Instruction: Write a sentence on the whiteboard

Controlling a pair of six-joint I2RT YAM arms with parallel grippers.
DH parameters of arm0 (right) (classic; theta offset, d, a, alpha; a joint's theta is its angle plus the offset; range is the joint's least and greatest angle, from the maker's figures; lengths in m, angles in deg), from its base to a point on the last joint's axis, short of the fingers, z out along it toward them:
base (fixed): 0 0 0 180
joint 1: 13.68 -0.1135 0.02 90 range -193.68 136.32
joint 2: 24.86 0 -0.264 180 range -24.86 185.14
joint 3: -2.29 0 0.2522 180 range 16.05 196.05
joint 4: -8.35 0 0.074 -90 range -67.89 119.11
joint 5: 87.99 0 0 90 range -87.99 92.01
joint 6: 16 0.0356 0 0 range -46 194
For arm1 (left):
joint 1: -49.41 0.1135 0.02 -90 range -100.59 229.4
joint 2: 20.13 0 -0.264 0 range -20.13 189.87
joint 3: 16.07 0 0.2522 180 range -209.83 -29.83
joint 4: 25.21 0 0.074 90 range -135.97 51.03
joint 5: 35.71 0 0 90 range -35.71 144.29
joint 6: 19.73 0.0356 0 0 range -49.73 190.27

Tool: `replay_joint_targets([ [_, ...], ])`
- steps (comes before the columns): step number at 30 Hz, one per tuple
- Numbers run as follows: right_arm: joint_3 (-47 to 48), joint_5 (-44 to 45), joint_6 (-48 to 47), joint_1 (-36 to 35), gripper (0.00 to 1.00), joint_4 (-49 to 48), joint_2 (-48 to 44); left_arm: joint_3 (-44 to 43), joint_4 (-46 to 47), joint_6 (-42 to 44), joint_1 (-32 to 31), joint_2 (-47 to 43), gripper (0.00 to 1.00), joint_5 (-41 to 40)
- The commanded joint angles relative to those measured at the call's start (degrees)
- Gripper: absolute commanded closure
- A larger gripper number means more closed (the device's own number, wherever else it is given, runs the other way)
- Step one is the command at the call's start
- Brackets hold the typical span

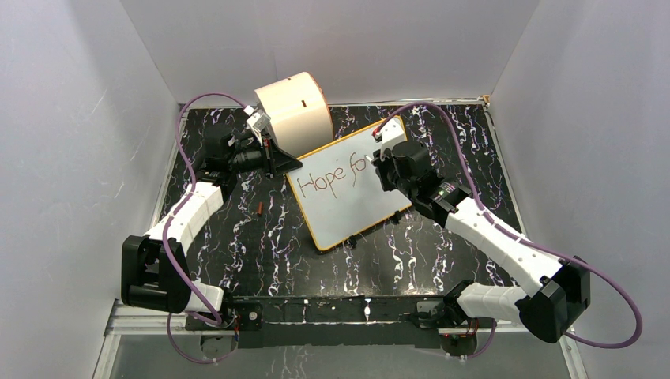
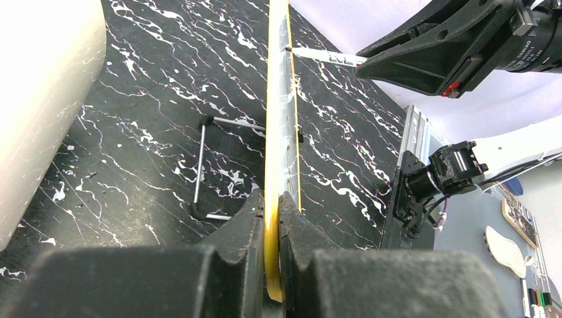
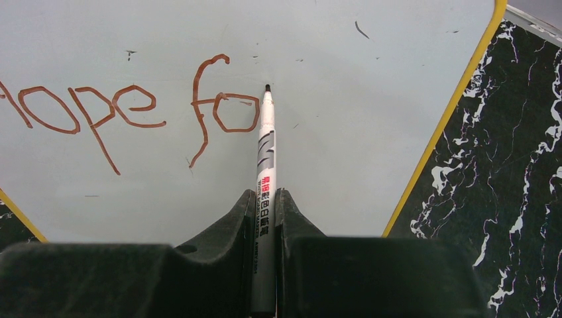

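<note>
The whiteboard [image 1: 355, 197] lies tilted on the black marbled table, white with an orange-tan rim. My left gripper [image 1: 286, 164] is shut on its left rim [image 2: 273, 218], seen edge-on in the left wrist view. My right gripper [image 1: 381, 158] is shut on a white marker [image 3: 266, 165]. Its tip [image 3: 267, 87] touches the board just right of the last letter. The sentence [image 1: 336, 178] in red-brown reads "Hope fo" in the top view; the right wrist view shows "ope fo" [image 3: 132, 112]. The marker also shows in the left wrist view [image 2: 328, 57].
A cream cylinder drum [image 1: 296, 110] stands behind the board's left corner and shows in the left wrist view [image 2: 40, 99]. A small red-brown cap [image 1: 260, 208] lies on the table left of the board. A wire stand leg [image 2: 205, 165] sits under the board. White walls enclose the table.
</note>
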Motion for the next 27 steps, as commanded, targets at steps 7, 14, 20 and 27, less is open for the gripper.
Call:
replay_joint_targets([
  [7, 1.6, -0.4, -1.0, 0.5, 1.00, 1.0, -0.4, 0.3, -4.3, 3.8, -1.6, 1.7, 1.00, -0.5],
  [14, -0.8, -0.3, -0.2, 0.5, 1.00, 3.5, -1.5, 0.3, -4.3, 3.8, -1.6, 1.8, 1.00, -0.5],
  [20, -2.1, -1.1, 0.4, 0.5, 1.00, 4.0, -2.0, 0.4, -4.3, 3.9, -1.6, 1.8, 1.00, -0.6],
  [27, -2.7, -1.3, 0.6, 0.5, 1.00, 3.3, -2.3, 0.3, -4.3, 3.9, -1.6, 1.9, 1.00, -0.5],
])
